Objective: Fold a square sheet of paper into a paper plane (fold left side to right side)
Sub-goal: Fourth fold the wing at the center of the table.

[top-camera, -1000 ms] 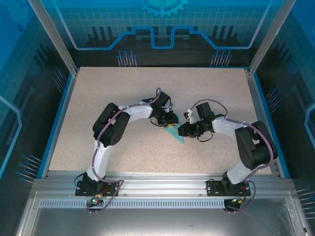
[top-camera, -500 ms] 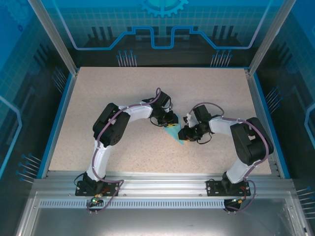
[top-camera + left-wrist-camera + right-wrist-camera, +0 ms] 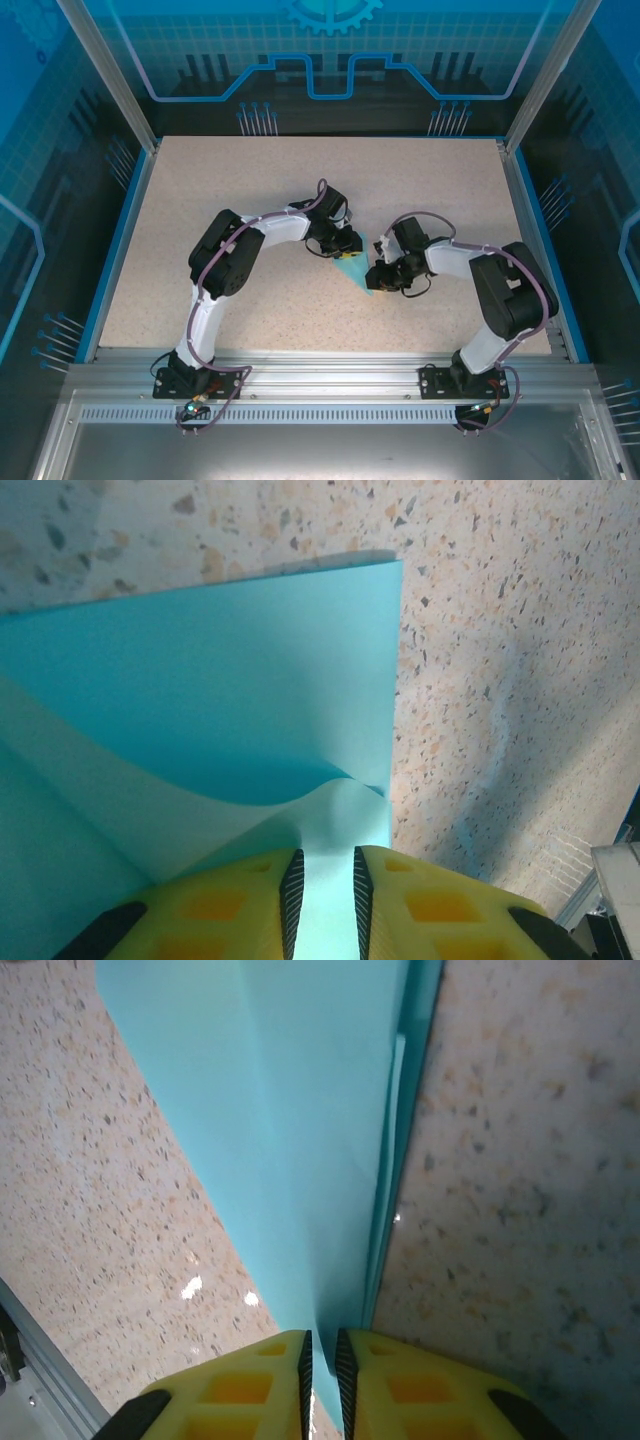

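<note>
The square sheet of paper (image 3: 353, 268) is light blue and lies folded into a narrow pointed shape at the table's middle. My left gripper (image 3: 346, 250) is at its upper end. In the left wrist view a raised fold of the paper (image 3: 200, 680) runs up between the yellow fingers (image 3: 235, 905), and the left gripper (image 3: 327, 858) is part open around it. My right gripper (image 3: 376, 278) is at the lower right tip. In the right wrist view the paper (image 3: 300, 1110) tapers into the right gripper (image 3: 322, 1338), whose jaws stand almost together on its layered edge.
The speckled beige table (image 3: 250, 190) has a blue rim and clear side panels around it. An aluminium rail (image 3: 320, 370) carrying both arm bases runs along the near edge. Open tabletop lies left, behind and right of the paper.
My right gripper has moved down onto the paper's lower right tip and narrowed its jaws on it. The left arm and its gripper have stayed put.
</note>
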Controlling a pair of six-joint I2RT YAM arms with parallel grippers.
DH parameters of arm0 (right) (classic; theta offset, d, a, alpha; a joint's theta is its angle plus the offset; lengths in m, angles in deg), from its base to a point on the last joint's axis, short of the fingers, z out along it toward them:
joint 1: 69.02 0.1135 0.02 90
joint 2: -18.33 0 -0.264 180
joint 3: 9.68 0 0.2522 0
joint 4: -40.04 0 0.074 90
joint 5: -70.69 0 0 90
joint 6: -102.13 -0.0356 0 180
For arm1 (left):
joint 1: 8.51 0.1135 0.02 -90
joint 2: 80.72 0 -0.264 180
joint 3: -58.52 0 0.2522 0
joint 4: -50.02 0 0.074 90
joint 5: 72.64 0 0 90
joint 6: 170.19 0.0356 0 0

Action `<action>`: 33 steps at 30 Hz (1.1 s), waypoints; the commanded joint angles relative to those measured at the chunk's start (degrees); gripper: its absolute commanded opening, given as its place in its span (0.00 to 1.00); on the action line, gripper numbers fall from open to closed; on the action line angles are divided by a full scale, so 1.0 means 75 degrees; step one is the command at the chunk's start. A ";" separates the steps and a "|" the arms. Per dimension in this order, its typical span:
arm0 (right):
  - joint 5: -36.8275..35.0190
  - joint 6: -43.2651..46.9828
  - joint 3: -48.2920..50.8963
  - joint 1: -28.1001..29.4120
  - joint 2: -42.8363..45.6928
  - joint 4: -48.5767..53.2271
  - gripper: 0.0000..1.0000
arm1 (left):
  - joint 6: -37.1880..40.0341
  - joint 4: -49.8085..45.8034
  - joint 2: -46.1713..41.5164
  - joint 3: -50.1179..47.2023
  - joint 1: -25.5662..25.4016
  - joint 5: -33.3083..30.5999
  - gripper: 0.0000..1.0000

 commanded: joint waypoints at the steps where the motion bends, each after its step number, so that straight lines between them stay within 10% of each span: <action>1: -0.0201 0.0180 0.0473 0.0213 0.0173 0.1477 0.16 | 0.0140 -0.0595 0.0346 -0.0296 0.0027 -0.0611 0.26; 11: 0.0593 -0.0371 0.0140 -0.0047 0.1387 0.0720 0.16 | 0.0128 -0.0560 0.0302 -0.0309 0.0022 -0.0590 0.26; 33: -0.0299 -0.0970 -0.0266 0.0316 -0.0721 0.0460 0.13 | 0.0122 -0.0497 0.0278 -0.0360 0.0020 -0.0587 0.26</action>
